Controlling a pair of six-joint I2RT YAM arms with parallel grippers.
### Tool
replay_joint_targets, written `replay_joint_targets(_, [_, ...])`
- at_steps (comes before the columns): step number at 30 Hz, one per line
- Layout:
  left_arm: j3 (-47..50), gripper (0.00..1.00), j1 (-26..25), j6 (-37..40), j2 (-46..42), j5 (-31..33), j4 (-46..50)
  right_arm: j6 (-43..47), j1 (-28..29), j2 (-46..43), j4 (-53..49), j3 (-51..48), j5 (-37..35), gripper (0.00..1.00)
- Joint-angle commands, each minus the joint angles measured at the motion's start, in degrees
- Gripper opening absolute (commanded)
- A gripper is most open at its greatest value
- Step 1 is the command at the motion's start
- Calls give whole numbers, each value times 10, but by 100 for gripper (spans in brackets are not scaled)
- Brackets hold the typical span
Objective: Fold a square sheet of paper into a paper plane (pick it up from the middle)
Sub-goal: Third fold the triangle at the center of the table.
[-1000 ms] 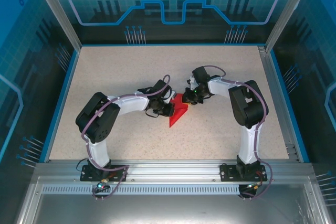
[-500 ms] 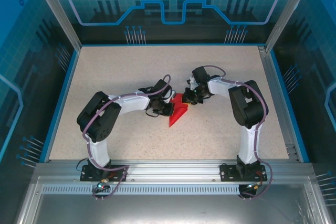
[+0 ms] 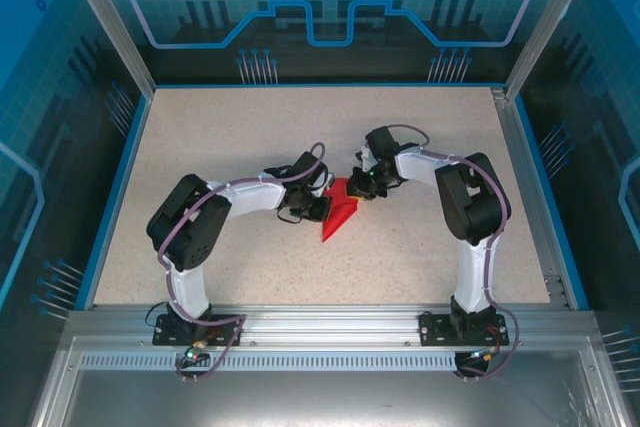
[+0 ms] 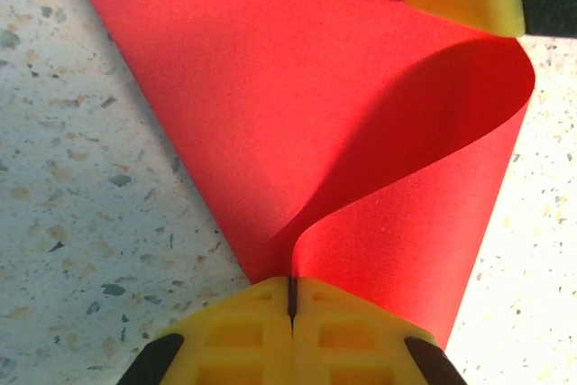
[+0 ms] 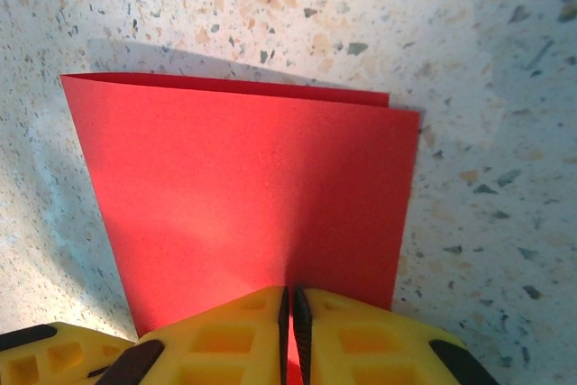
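One grip | left claw (image 4: 290, 290) clamps red sheet (image 3: 340, 217) at one edge | right claw (image 5: 290, 299) part open at its far side

Three cameras, one shared spot

The top camera looks down from high behind the arm bases, facing the far wall, over the whole table (image 3: 220, 127). The left wrist camera looks past the left fingers (image 4: 234, 331), the right one past the right fingers (image 5: 361, 340), both very close to the tabletop. All three share the paper (image 3: 338, 215).
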State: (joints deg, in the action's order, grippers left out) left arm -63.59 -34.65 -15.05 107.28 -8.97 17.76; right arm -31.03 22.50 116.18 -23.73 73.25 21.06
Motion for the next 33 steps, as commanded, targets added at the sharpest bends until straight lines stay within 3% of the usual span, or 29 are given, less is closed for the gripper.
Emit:
replay_joint_targets(1, [-16, 1, 3, 0, 13, 6, 18, 3, 9, 25, -41, -7, -33, 15])
replay_joint_targets(33, [-7, 2, 3, -17, -17, 4, 14, 3, 9, 18, -46, -10, -44, 15])
